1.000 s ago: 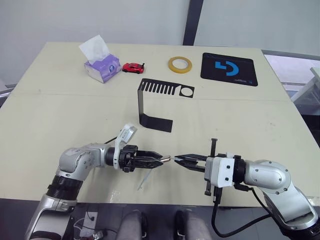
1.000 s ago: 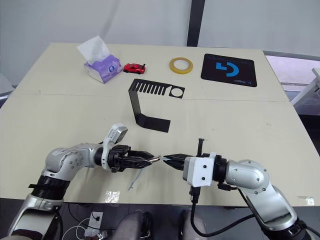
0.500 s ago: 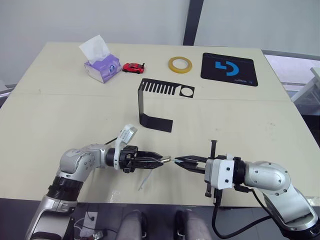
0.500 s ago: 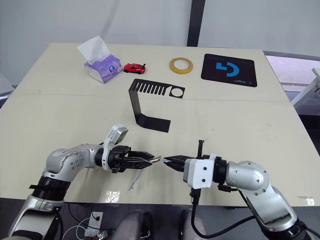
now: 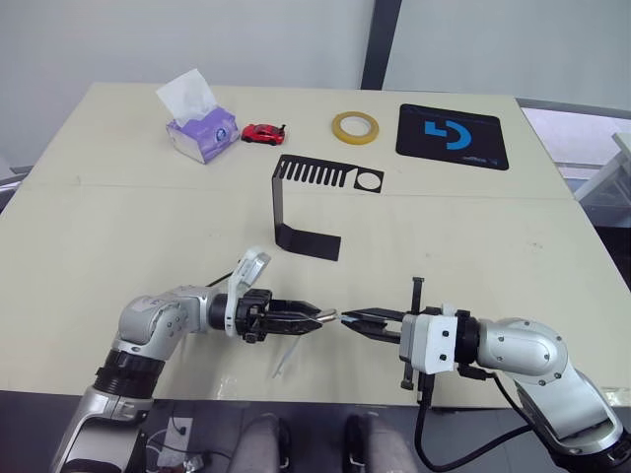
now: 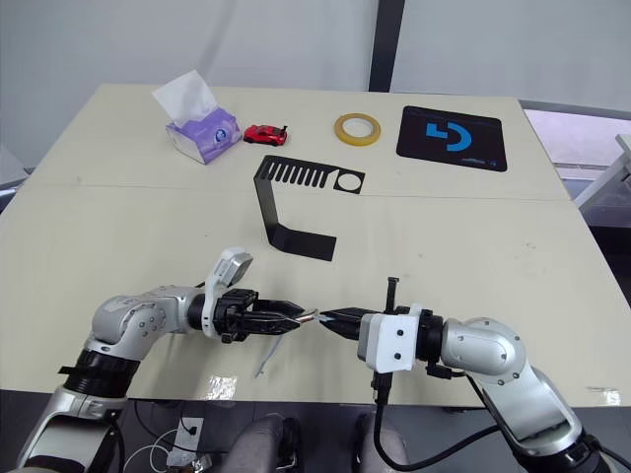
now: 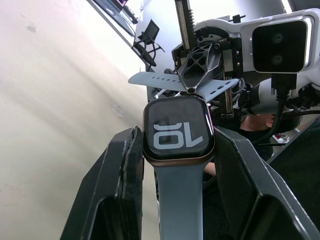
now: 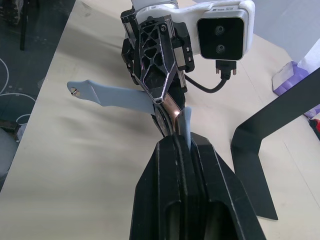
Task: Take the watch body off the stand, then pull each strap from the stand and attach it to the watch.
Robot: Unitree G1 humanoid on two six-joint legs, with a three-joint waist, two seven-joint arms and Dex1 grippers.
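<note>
**Black case clamped, second strap at its lug**

Black watch body (image 7: 178, 131), digits "10", is gripped by the left gripper (image 5: 314, 320) near the table's front edge, well in front of the stand (image 5: 314, 202). One pale-blue strap (image 7: 179, 200) is attached. Right gripper (image 5: 357, 318), closed on the other strap (image 7: 172, 82), has edged slightly leftward. Tape roll (image 5: 354, 127) lies behind the stand.

Even, fairly bright indoor light falls from above on the pale table (image 5: 118, 227), and the stand (image 5: 296, 202) casts only a faint, soft shadow, with no hard glare on the tabletop. In the left wrist view the watch body (image 7: 178, 131) is sharp and its metal rim catches a thin highlight, while the room behind is washed out to near white. In the right wrist view the black fingers (image 8: 175, 200) close to the lens are dark and slightly soft
</note>
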